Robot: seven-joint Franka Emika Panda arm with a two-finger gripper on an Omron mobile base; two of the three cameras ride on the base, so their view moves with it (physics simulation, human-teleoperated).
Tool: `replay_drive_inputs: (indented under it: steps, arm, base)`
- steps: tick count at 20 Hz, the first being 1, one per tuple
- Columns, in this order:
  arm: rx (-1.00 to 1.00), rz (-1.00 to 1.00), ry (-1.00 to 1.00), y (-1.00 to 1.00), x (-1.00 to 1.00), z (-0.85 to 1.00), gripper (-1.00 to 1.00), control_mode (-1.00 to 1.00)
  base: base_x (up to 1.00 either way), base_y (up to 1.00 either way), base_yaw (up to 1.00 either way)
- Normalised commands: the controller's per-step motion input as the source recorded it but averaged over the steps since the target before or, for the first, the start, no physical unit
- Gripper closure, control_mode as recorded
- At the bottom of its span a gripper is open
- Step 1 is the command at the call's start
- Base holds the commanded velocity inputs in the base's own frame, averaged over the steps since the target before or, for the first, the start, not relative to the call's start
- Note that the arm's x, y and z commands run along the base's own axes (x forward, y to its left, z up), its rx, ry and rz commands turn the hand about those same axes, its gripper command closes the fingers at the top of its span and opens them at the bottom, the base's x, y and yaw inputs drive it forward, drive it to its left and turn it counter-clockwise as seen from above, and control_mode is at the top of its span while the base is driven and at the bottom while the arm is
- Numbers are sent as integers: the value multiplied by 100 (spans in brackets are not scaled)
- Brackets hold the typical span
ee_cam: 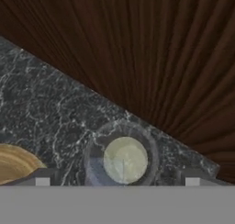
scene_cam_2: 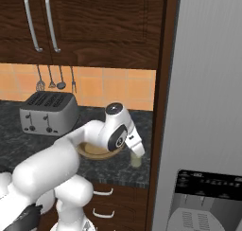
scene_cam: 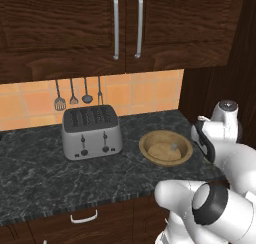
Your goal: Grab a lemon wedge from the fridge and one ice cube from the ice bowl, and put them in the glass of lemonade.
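Hand view: the pincer (ee_cam: pixel 117 181) hangs spread wide, gripping nothing, straight above the glass of lemonade (ee_cam: pixel 125 159) on the dark marble counter (ee_cam: pixel 55 108). The ice bowl (scene_cam: pixel 165 147) sits just beside the glass, right of the toaster (scene_cam: pixel 91 131).

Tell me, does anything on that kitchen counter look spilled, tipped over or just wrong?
Nothing stands out. The toaster sits upright on the dark counter, the ice bowl rests flat with one small ice cube in it, and the glass of lemonade stands upright with no puddle around it. The gripper hangs open just above the glass.
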Motion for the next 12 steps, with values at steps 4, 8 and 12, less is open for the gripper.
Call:
replay_drive_inputs:
  steps: [4,8,12]
  arm:
    - [1,0,-3,-13,-34,0,-100,-100]
    - [2,0,-8,-2,-35,0,-100,-100]
    - [0,0,-7,1,-48,0,-100,-100]
  base:
    - [0,0,0]
    - [0,0,0]
    - [0,0,0]
